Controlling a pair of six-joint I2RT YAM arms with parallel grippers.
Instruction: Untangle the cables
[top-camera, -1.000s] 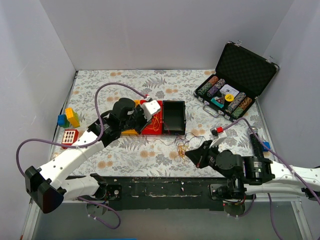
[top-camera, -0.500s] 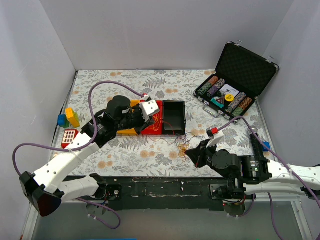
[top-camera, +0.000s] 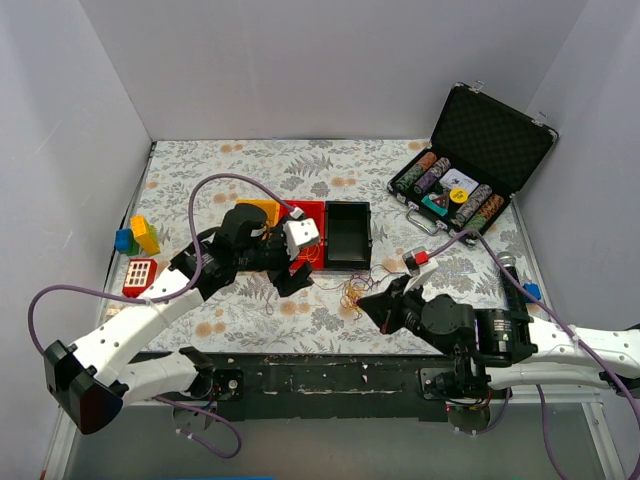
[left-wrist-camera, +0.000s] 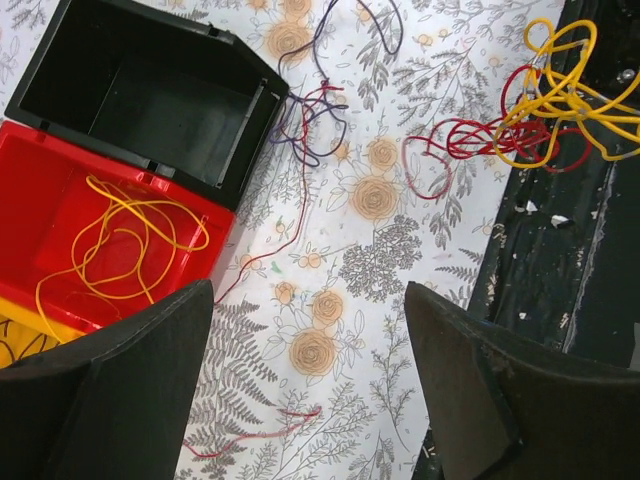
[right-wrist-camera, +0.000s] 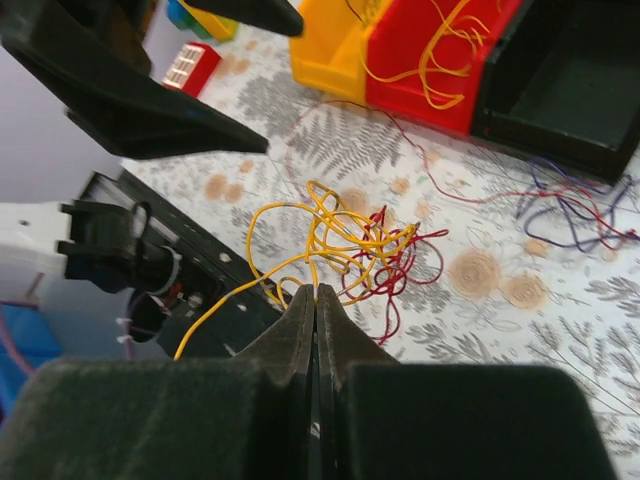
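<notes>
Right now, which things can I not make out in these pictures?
Top view: single strands of the cable clump, too small.
Left wrist view: the yellow bin, cut off by the frame edge.
Right wrist view: the purple cables, cut off at the right edge.

Setting: robotics lab test cell. Evidence: plain white enclosure walls (top-camera: 330, 70), floral-covered counter (top-camera: 240, 160), black mounting rail (top-camera: 330, 375), poker-chip case (top-camera: 490, 130), toy blocks (top-camera: 140, 235).
</notes>
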